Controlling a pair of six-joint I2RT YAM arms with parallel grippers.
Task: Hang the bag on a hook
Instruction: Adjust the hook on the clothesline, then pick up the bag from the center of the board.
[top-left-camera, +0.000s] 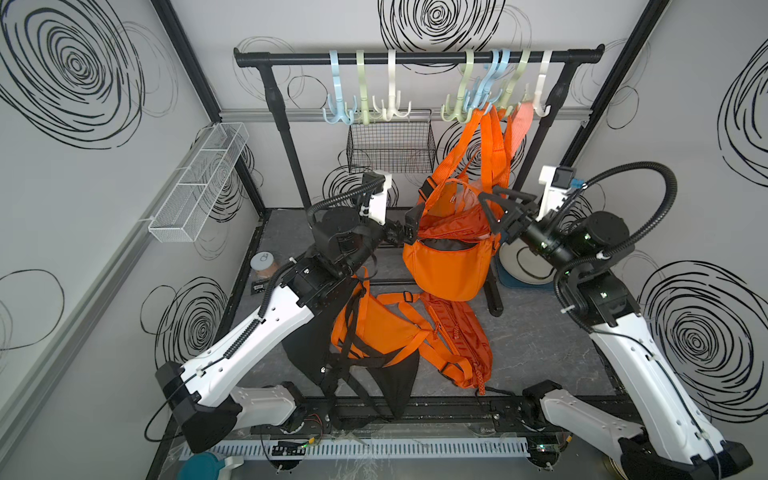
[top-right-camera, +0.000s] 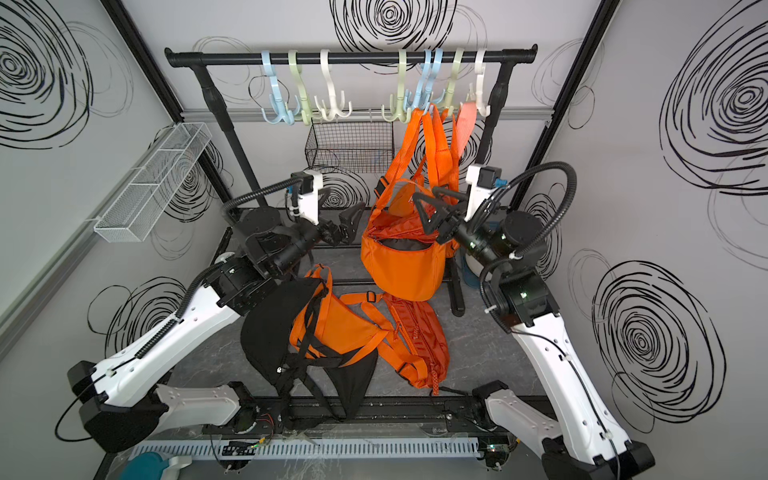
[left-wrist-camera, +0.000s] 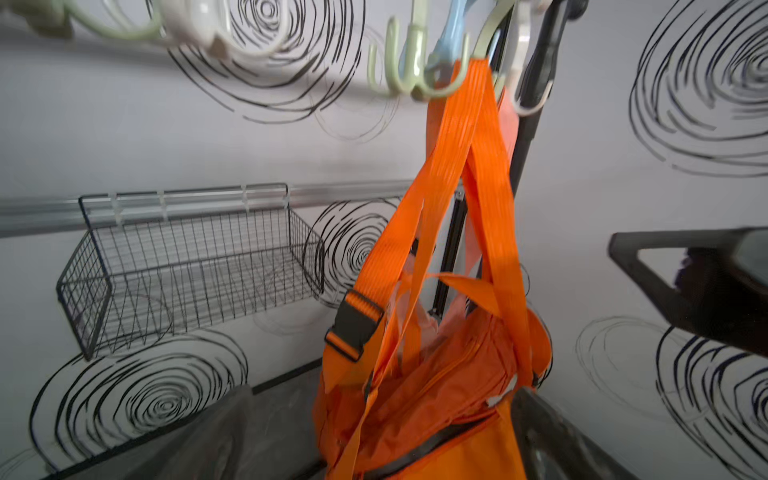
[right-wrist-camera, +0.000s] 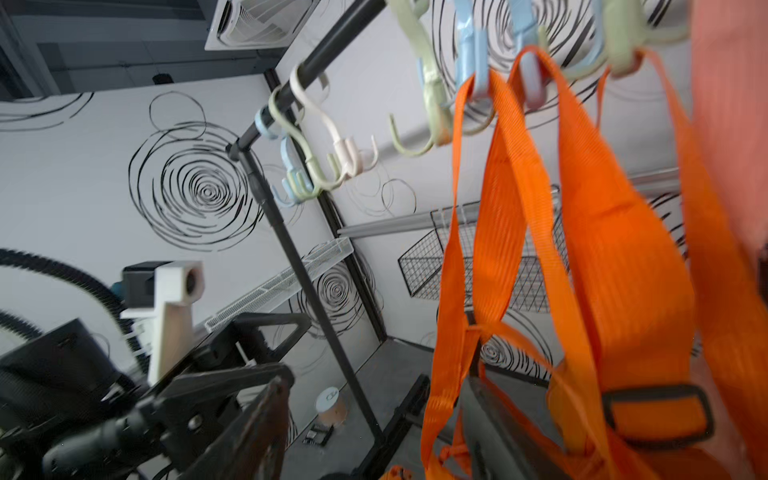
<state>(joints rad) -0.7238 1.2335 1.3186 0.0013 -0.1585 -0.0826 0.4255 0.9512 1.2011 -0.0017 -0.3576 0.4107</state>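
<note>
Orange bag (top-left-camera: 451, 270), pale blue, green and cream hooks (top-left-camera: 391, 83), black rail (top-left-camera: 428, 58); black scribbled spirals cover the grey walls (top-left-camera: 104, 187), dark marbled grey the tabletop (top-left-camera: 540, 345).

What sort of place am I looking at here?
Likely a robot test booth dressed as a closet: a black clothes rail with pastel hooks, an orange bag hanging from one, and a robot arm at each side.

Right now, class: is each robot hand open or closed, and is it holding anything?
Left hand: open, holding nothing.
Right hand: open, holding nothing.
</note>
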